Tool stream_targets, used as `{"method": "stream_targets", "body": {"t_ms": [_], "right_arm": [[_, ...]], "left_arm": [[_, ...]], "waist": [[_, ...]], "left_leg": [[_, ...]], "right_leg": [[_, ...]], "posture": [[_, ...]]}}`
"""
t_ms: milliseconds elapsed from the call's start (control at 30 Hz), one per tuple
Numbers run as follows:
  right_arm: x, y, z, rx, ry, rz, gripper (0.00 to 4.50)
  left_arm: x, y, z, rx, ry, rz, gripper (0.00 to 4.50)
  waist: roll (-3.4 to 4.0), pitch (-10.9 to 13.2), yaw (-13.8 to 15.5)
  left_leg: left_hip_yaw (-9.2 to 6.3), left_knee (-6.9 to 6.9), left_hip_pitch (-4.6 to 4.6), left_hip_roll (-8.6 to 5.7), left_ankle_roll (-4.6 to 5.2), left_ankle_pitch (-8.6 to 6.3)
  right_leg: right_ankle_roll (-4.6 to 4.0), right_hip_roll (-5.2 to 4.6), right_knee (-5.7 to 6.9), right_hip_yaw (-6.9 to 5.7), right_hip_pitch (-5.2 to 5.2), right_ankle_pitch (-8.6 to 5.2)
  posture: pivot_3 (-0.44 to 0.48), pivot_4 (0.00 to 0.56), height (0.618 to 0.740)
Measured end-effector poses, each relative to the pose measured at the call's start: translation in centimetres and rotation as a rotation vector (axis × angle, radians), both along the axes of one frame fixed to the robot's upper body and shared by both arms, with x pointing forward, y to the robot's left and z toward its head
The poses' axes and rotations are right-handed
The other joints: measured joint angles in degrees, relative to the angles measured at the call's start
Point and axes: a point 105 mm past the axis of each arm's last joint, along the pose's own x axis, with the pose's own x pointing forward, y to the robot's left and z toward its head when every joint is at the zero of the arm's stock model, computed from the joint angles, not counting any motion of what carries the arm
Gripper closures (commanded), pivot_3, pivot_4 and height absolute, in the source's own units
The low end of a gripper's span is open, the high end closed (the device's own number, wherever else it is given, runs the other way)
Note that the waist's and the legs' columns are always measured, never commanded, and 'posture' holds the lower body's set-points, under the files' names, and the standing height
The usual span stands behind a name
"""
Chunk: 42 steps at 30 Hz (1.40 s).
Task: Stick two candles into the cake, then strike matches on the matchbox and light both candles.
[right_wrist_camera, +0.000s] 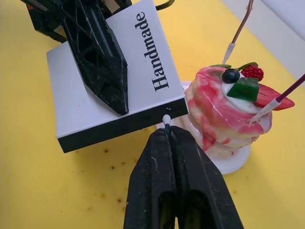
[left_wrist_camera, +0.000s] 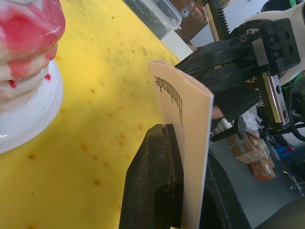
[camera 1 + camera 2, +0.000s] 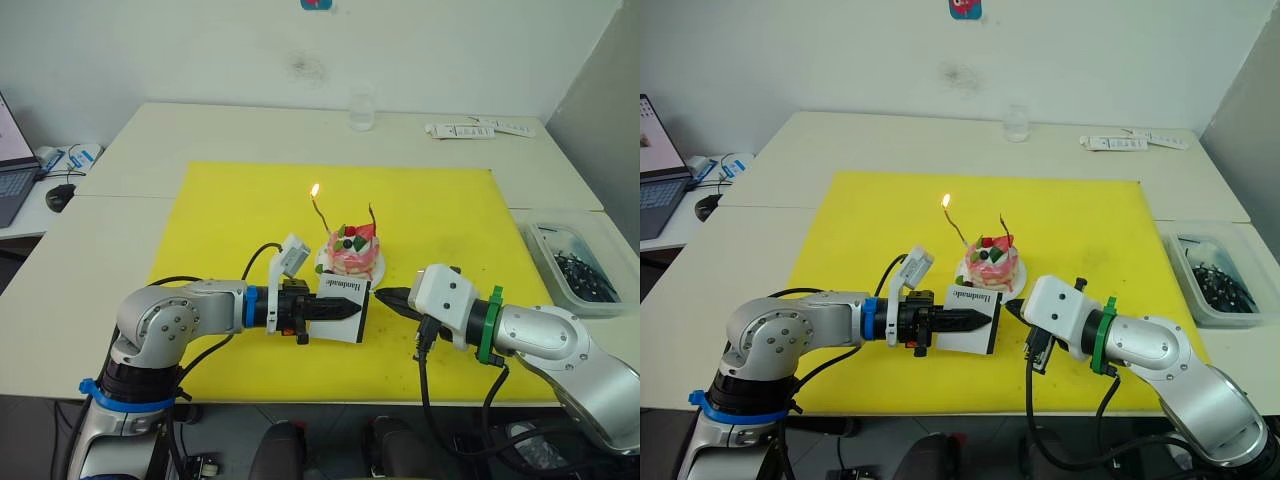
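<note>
Right wrist view: the right claw (image 1: 167, 131) is pinching a match (image 1: 166, 121), its pale head touching the matchbox's (image 1: 114, 93) dark striking edge. The left claw (image 3: 335, 309) is clamping that box upright beside the cake (image 3: 352, 252), mid-desk, bracing it for the strike; one candle (image 3: 320, 205) is burning.

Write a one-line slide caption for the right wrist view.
Right tool presses a match against the matchbox held by the left tool.

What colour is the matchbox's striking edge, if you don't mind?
Black, below the white top of the matchbox; clearest in the right wrist view.
</note>
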Motion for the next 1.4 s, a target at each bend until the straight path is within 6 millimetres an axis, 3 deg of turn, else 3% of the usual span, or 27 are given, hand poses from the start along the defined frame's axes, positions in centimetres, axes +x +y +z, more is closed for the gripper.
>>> {"method": "stream_targets", "body": {"t_ms": [233, 433, 567, 700, 1400], "right_arm": [[0.2, -1.7, -2.0, -0.076, 0.066, -0.051, 4.49], [0.6, -2.1, -1.3, -0.055, 0.049, -0.074, 4.49], [0.7, -1.4, 0.1, -0.009, 0.014, -0.062, 4.49], [0.6, -0.7, 1.1, -0.001, -0.018, -0.034, 4.49], [0.9, 0.4, -0.1, -0.059, -0.017, 0.011, 4.49]], "left_arm": [[0.3, 0.4, 1.7, -0.035, -0.057, -0.007, 4.50], [0.8, 1.4, 1.3, 0.007, -0.075, 0.039, 4.50], [1.1, 1.1, -0.2, 0.058, -0.082, 0.060, 4.50], [0.9, 0.2, -0.5, 0.045, -0.080, 0.039, 4.50], [1.1, -0.2, 0.0, 0.038, -0.087, 0.035, 4.50]], "waist": [[-0.01, 0.01, 0.00], [-0.01, 0.01, -0.05], [-0.01, 0.01, -0.01], [-0.02, 0.01, 0.00], [-0.02, 0.01, 0.00]], "left_leg": [[0.02, 0.00, 0.00, -0.01, 0.00, 0.00], [0.00, -0.01, 0.01, 0.01, 0.00, 0.00], [0.01, 0.00, -0.01, 0.00, 0.00, 0.00], [0.03, 0.01, -0.02, -0.01, 0.00, 0.00], [0.00, 0.00, -0.01, 0.00, 0.00, 0.00]], "right_leg": [[0.00, 0.00, 0.00, 0.02, 0.00, 0.00], [0.00, 0.02, 0.01, 0.00, -0.01, 0.00], [0.00, 0.00, 0.01, 0.01, -0.01, 0.00], [0.00, -0.02, -0.01, 0.02, 0.00, 0.00], [0.00, 0.00, 0.00, 0.00, -0.01, 0.00]], "posture": [[0.000, 0.150, 0.740], [0.000, 0.150, 0.740], [0.000, 0.150, 0.740], [0.000, 0.150, 0.740], [0.000, 0.150, 0.740]]}}
